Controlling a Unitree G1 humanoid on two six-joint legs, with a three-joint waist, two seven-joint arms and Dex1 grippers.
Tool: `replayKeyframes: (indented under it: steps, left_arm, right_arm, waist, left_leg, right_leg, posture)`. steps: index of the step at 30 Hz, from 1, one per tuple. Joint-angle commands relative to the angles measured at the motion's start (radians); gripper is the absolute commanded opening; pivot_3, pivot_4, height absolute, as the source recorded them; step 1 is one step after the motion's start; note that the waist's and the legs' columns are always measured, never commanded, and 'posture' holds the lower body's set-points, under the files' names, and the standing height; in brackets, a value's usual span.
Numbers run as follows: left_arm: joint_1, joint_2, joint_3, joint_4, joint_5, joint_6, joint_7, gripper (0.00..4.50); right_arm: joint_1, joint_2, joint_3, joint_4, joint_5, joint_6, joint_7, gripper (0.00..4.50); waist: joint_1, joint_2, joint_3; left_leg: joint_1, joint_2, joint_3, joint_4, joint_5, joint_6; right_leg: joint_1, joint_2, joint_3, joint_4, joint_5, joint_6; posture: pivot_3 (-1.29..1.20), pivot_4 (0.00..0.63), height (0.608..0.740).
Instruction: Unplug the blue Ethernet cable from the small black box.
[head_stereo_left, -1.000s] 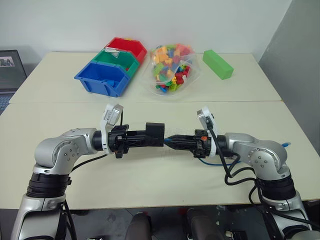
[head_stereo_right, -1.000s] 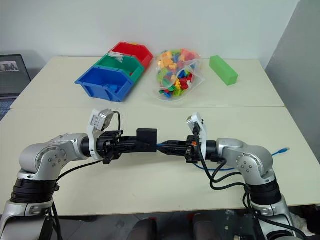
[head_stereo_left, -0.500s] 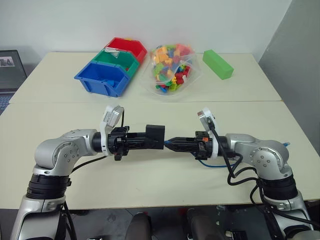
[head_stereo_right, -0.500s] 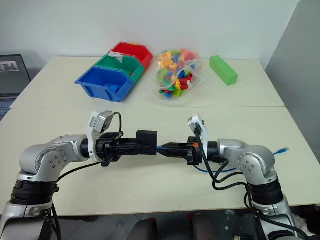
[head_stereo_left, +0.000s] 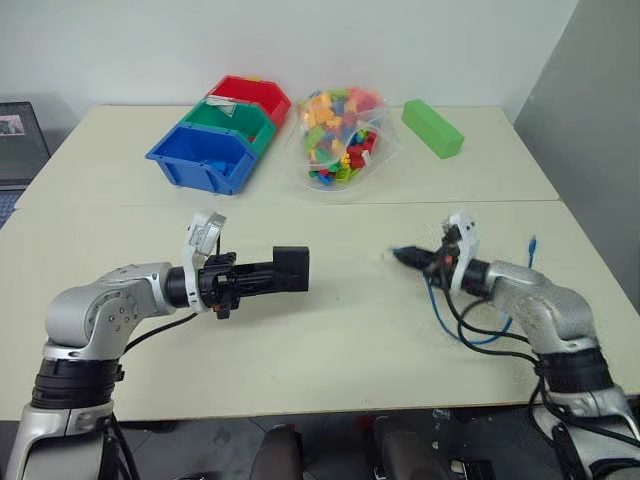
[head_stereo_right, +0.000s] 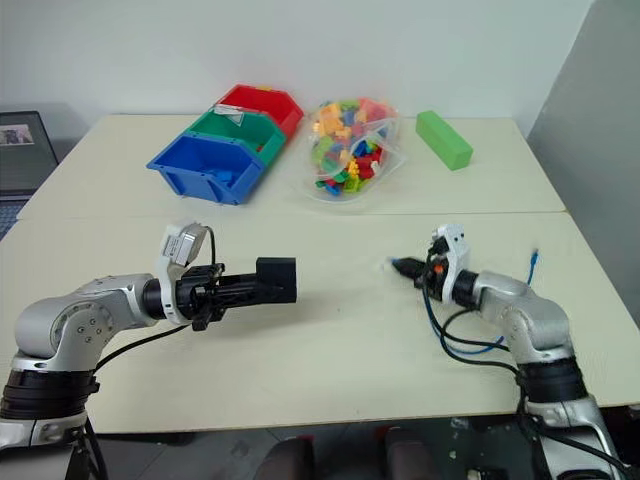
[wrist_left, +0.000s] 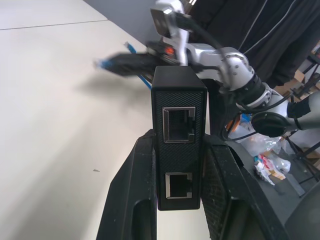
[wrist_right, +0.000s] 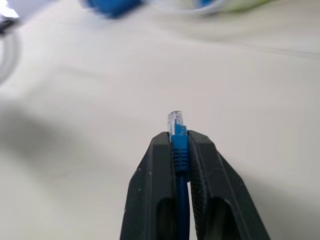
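Blue Ethernet cable (wrist_right: 179, 150) is free of the small black box (head_stereo_left: 291, 270): its clear plug tip pokes out past the right tool (wrist_right: 179, 142), whose two black fingers (wrist_right: 152, 175) are clamped on the blue boot just behind the plug. In the head views the right tool (head_stereo_left: 405, 256) hangs above the right half of the cream worktop (head_stereo_left: 330, 330), pointing toward the robot's left, and the rest of the cable loops down behind it onto the worktop, with the far plug end (head_stereo_left: 532, 243) sticking up near the right edge.

Left tool (head_stereo_left: 262, 277) is closed on the small black box, one finger (wrist_left: 132, 190) on each side of it. The box is held above the worktop, left of centre, well apart from the right tool. In the left wrist view its face shows two ports, one above the other, both empty.

At the back of the worktop stand three bins side by side: blue bin (head_stereo_left: 205, 159) nearest, green bin (head_stereo_left: 232, 117) behind it, red bin (head_stereo_left: 254, 95) farthest. Just to their right lies a clear bag of coloured building bricks (head_stereo_left: 341, 137), and right of that a green block (head_stereo_left: 433, 128). A laptop (head_stereo_left: 20, 130) sits off the worktop's left edge.
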Motion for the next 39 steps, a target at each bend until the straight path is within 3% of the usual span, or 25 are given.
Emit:
replayKeyframes:
  steps: [1, 2, 3, 8, 12, 16, 20, 25, 33, 35, 39]
  left_arm:
    - [0.000, -0.018, 0.031, -0.044, -0.007, -0.030, 0.036, 0.79]
    - [0.000, -0.024, 0.033, -0.048, -0.002, -0.039, 0.047, 0.79]
    - [0.002, -0.028, 0.034, -0.053, 0.004, -0.049, 0.059, 0.79]
    - [0.023, -0.040, 0.040, -0.072, 0.023, -0.080, 0.115, 0.79]
    - [0.026, -0.065, 0.041, -0.057, 0.070, -0.126, 0.199, 0.79]
    - [0.015, -0.142, 0.054, 0.007, 0.215, -0.283, 0.376, 0.79]
    - [0.004, -0.218, 0.059, 0.143, 0.453, -0.594, 0.584, 0.79]
    - [-0.016, -0.281, 0.070, 0.340, 0.616, -0.844, 0.771, 0.79]
    - [-0.042, -0.333, 0.087, 0.598, 0.688, -1.016, 0.888, 0.79]
    - [-0.039, -0.339, 0.095, 0.621, 0.675, -1.026, 0.881, 1.50]
    - [-0.025, -0.345, 0.105, 0.627, 0.655, -1.028, 0.849, 2.14]
  right_arm:
    - [-0.068, 0.017, 0.015, 0.175, -0.180, -0.202, -0.119, 0.08]
    - [-0.082, 0.024, 0.016, 0.214, -0.203, -0.224, -0.132, 0.08]
    - [-0.093, 0.034, 0.009, 0.243, -0.213, -0.238, -0.140, 0.79]
    - [-0.106, 0.049, -0.018, 0.236, -0.212, -0.243, -0.107, 1.81]
    - [-0.086, 0.030, -0.017, 0.129, -0.202, -0.238, -0.049, 2.69]
    - [-0.022, -0.002, 0.032, -0.169, -0.081, -0.163, 0.156, 3.54]
    - [-0.006, -0.004, 0.107, -0.341, -0.062, -0.078, 0.213, 3.54]
    - [-0.031, 0.027, 0.182, -0.401, -0.091, -0.006, 0.198, 3.54]
    - [-0.046, 0.054, 0.239, -0.421, -0.123, 0.022, 0.202, 3.54]
    - [-0.042, 0.050, 0.237, -0.421, -0.128, 0.023, 0.204, 3.58]
    - [-0.036, 0.045, 0.236, -0.426, -0.135, 0.024, 0.209, 3.58]
  waist:
    - [0.001, 0.000, 0.000]
    - [0.001, 0.000, 0.000]
    - [0.002, 0.000, 0.000]
    - [0.006, 0.000, 0.000]
    - [0.008, 0.000, 0.000]
    - [0.013, 0.000, 0.000]
    - [0.014, 0.000, 0.000]
    - [0.025, 0.000, -0.001]
    - [0.027, -0.001, -0.001]
    - [0.027, -0.001, -0.001]
    - [0.026, -0.001, -0.001]
  left_leg:
    - [-0.001, 0.000, 0.000, 0.000, 0.000, 0.000]
    - [-0.003, 0.000, 0.000, 0.000, 0.000, 0.000]
    - [-0.004, 0.000, 0.000, 0.000, 0.000, 0.000]
    - [-0.011, 0.000, 0.000, 0.001, 0.000, -0.001]
    - [-0.011, 0.000, 0.000, 0.001, 0.000, -0.001]
    - [-0.011, 0.000, 0.000, 0.001, 0.000, 0.000]
    - [-0.010, 0.000, -0.001, 0.002, 0.000, 0.000]
    - [-0.011, 0.000, -0.001, 0.006, 0.000, 0.000]
    - [-0.012, -0.001, -0.001, 0.012, 0.000, 0.000]
    - [-0.012, -0.001, -0.001, 0.013, 0.000, 0.000]
    - [-0.011, -0.001, -0.001, 0.014, 0.000, 0.000]
  right_leg:
    - [-0.001, 0.000, 0.000, 0.000, 0.000, 0.000]
    - [-0.002, 0.000, 0.000, 0.000, 0.000, -0.001]
    - [-0.003, 0.000, 0.000, 0.000, 0.002, -0.004]
    - [-0.011, -0.001, 0.000, 0.002, 0.003, -0.006]
    - [-0.011, -0.001, 0.000, 0.003, 0.003, -0.006]
    - [-0.011, -0.001, -0.001, 0.004, 0.003, -0.006]
    - [-0.011, -0.001, -0.001, 0.005, 0.004, -0.006]
    - [-0.011, -0.001, -0.001, 0.008, 0.004, -0.006]
    - [-0.011, -0.002, -0.002, 0.011, 0.004, -0.005]
    - [-0.011, -0.002, -0.002, 0.013, 0.004, -0.005]
    - [-0.011, -0.002, -0.002, 0.016, 0.004, -0.005]
  posture:
    - [0.00, 0.150, 0.740]
    - [0.00, 0.150, 0.740]
    - [0.00, 0.150, 0.740]
    - [0.00, 0.150, 0.740]
    - [0.00, 0.150, 0.740]
    - [0.00, 0.150, 0.740]
    - [0.00, 0.150, 0.740]
    - [0.00, 0.150, 0.740]
    - [0.00, 0.150, 0.740]
    - [0.00, 0.150, 0.740]
    - [0.00, 0.150, 0.740]
